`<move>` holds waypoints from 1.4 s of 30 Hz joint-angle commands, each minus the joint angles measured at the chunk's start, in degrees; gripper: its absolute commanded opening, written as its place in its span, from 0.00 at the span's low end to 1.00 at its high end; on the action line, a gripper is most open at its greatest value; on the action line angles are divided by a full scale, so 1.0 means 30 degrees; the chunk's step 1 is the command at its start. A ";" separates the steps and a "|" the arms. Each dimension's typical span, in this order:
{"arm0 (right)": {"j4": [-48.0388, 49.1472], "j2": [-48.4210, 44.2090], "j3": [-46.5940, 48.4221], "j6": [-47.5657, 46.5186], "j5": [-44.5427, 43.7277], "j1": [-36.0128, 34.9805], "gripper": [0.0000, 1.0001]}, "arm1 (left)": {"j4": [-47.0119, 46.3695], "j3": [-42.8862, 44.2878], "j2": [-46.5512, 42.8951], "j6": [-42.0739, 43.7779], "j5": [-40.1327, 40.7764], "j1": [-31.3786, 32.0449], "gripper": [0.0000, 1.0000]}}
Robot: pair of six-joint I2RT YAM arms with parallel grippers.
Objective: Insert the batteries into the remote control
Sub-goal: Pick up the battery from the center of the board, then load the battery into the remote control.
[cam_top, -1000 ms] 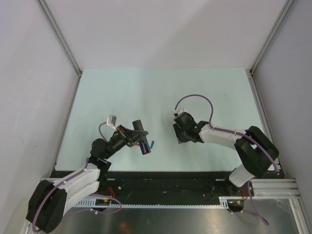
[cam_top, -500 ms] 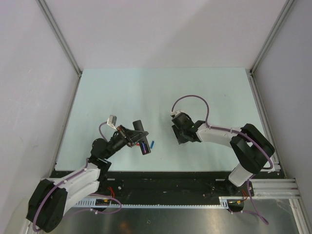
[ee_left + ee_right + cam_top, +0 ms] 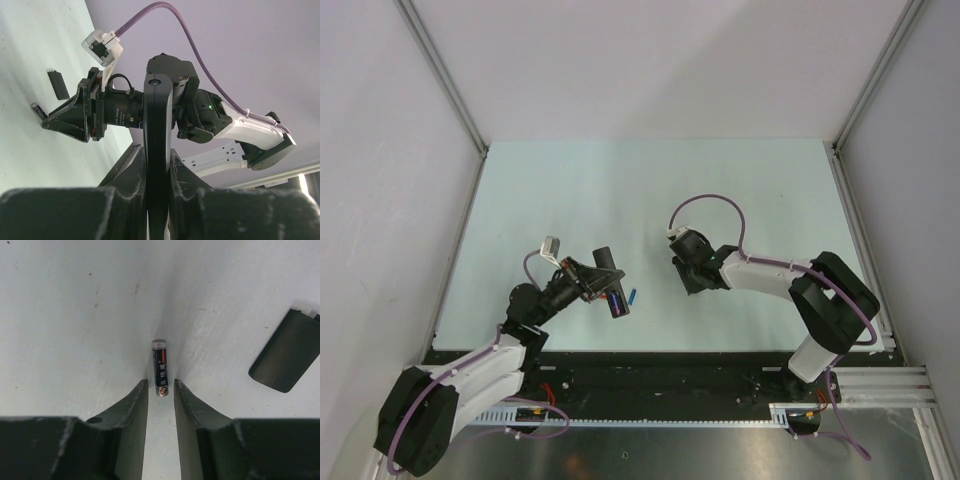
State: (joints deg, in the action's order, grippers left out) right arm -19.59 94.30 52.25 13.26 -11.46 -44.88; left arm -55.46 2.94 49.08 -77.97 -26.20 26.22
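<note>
My left gripper [image 3: 603,282] is shut on the remote control [image 3: 610,285], a slim black bar held off the table. In the left wrist view the remote [image 3: 158,125] stands edge-on between the fingers [image 3: 127,170]. A small blue battery [image 3: 631,297] shows beside the remote's near end. My right gripper [image 3: 692,280] is low over the table with its jaws a little apart. In the right wrist view a second battery [image 3: 160,367], dark with silvery ends, lies flat on the table. Its near end sits just between my right gripper's tips [image 3: 161,385].
A black battery cover [image 3: 285,357] lies on the table right of the second battery, and shows in the left wrist view [image 3: 59,84] beside the right gripper [image 3: 70,117]. Grey walls and rails enclose the pale green table [image 3: 620,190].
My right gripper has partly closed its jaws. The left arm and the remote have not moved.
</note>
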 commanded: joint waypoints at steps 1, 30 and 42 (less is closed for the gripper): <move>-0.0588 0.0528 0.0513 -0.0025 0.0450 -0.0039 0.30 | -0.0556 -0.1097 -0.0129 0.0327 -0.0437 -0.0184 0.00; -0.8702 -0.8611 0.7367 0.7036 0.3412 -0.5278 0.00 | -0.2457 0.3971 0.5815 0.1354 0.4073 0.1280 0.00; -1.0811 -0.6622 0.8832 0.6569 0.3936 -0.5430 0.00 | -0.6120 0.4352 0.9215 0.0094 0.3810 0.3155 0.00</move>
State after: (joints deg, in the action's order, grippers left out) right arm -49.12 72.01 75.53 34.00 -1.54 -60.99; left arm -66.37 13.74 75.07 -75.79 -15.16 34.13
